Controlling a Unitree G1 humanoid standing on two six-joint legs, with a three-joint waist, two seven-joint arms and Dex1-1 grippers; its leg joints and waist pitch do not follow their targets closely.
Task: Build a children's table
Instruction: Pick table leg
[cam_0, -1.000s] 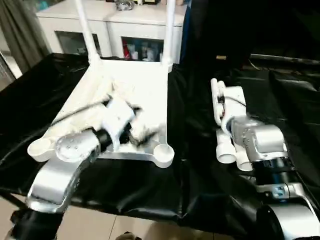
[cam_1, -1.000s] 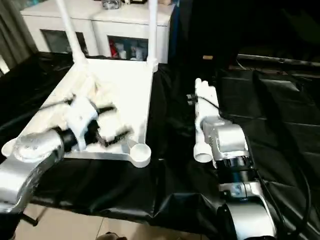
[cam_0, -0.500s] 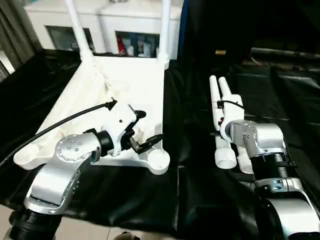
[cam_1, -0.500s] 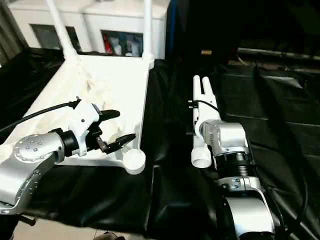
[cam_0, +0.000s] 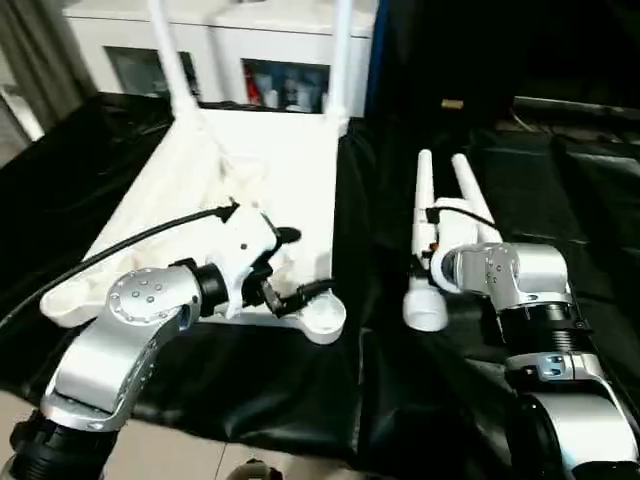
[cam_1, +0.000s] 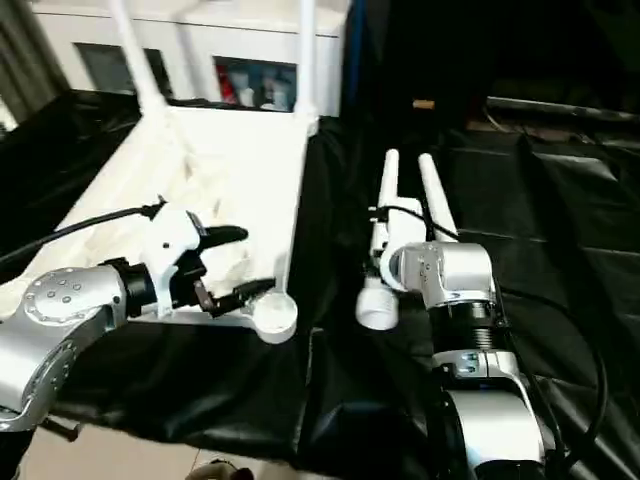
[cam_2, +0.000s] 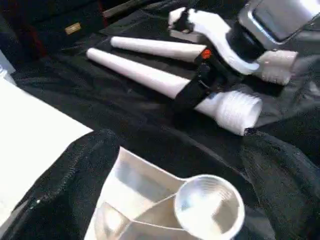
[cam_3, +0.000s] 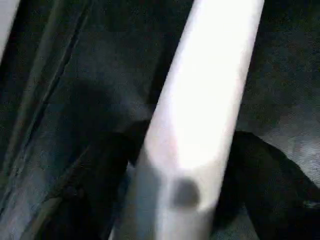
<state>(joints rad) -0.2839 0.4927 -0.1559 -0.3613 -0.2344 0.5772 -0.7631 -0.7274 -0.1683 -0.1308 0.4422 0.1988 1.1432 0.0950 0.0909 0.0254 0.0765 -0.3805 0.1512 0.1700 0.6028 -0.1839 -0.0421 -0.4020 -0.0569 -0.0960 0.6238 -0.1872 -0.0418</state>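
Right gripper (cam_2: 200, 87) now straddles one of the two loose legs (cam_0: 423, 240) on the black-draped surface (cam_0: 560, 200), a black finger on either side of the tube — closed in around it, though whether it presses on it I cannot tell. Half a second ago the two legs lay side by side and nearly parallel; now they splay apart at their near ends, and the grasped leg's threaded end sits closer to the table top. Its partner (cam_0: 472, 195) lies just beside it, partly under the right forearm.

Left gripper (cam_0: 290, 265) hangs with its fingers spread wide and holding nothing, above the near edge of the upturned table top (cam_0: 270, 170), close to the round corner socket (cam_0: 325, 313); it has kept much the same pose.

That socket is a shallow round cup, hollow. The table top is white moulded plastic, rectangular, ribbed underside facing up. Two legs (cam_0: 340, 60) stand upright in the far corner sockets. Each loose leg is a smooth tapering tube with a ridged screw end (cam_2: 235, 111). Behind stands a white cabinet (cam_0: 250, 50).
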